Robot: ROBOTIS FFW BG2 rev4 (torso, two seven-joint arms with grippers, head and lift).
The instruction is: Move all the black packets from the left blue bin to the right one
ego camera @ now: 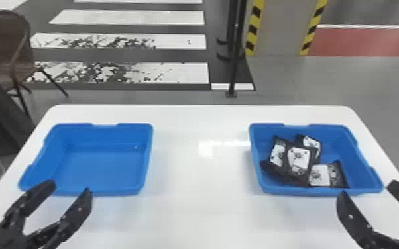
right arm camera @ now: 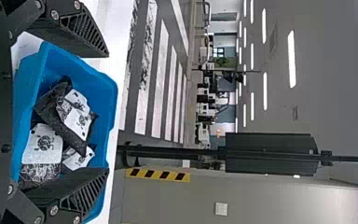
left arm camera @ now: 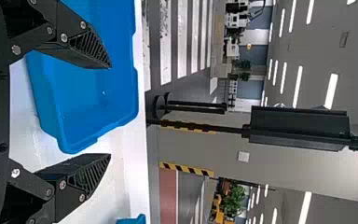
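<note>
Head view, and the biggest thing first: the white table [ego camera: 202, 215], running out ahead of both the left gripper [ego camera: 70, 187] and the right gripper [ego camera: 368, 188]. Well beyond the left gripper, out past the table's far left, there's the brown armchair [ego camera: 10, 38] on the floor.

Now the bins! The left blue bin [ego camera: 92, 191] lies just ahead of the left gripper, whose fingertips overlap its near rim in this view; touching or not, I can't tell. Over to the right, the right blue bin [ego camera: 361, 190] sits forward of the right gripper and mostly to its left.

On to the grippers themselves: the left gripper [left arm camera: 109, 111], in its wrist view, has its two fingers spread wide with nothing between them, and the right gripper [right arm camera: 107, 112] matches it, fingers parted and holding nothing.

And the smallest, the black packets [ego camera: 298, 159] with white labels, at least four of them: they're all heaped together inside the right blue bin, ahead and left of the right gripper, some overlapping, tilted against one another.
</note>
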